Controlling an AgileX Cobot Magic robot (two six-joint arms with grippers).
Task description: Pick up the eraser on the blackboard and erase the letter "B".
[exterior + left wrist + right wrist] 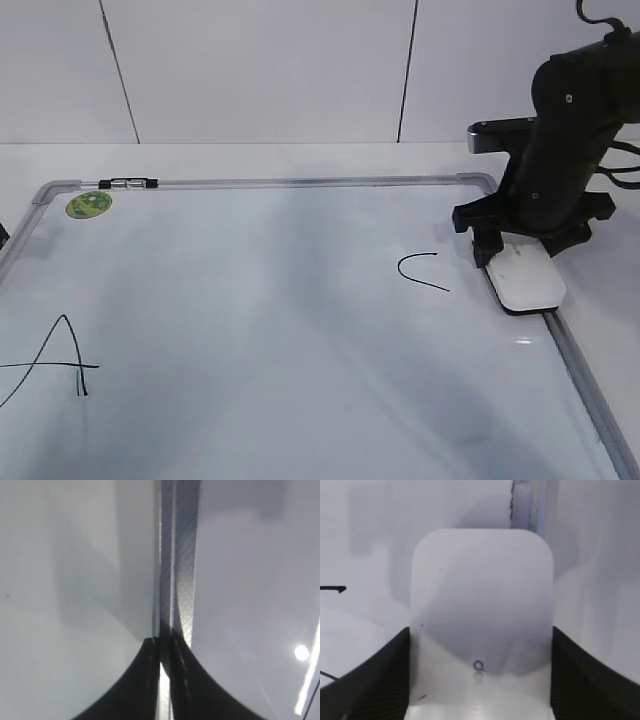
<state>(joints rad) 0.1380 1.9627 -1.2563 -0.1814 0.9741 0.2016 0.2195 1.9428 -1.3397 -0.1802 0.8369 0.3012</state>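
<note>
The white eraser (527, 278) lies flat on the blackboard (250, 300) at its right edge, beside the grey frame. My right gripper (520, 252) reaches down over it. In the right wrist view the eraser (482, 605) fills the gap of the right gripper (481, 680), with both black fingers pressed against its long sides. A black "A" (55, 360) is at the left and a curved "C" (420, 270) sits left of the eraser. The letter "B" does not show in any view. My left gripper (162, 642) is shut and empty, hanging over the board's frame strip (175, 555).
A round green sticker (88, 205) and a small black clip (128, 183) mark the board's far left corner. The grey frame (585, 390) runs down the right side. A white wall stands behind the table.
</note>
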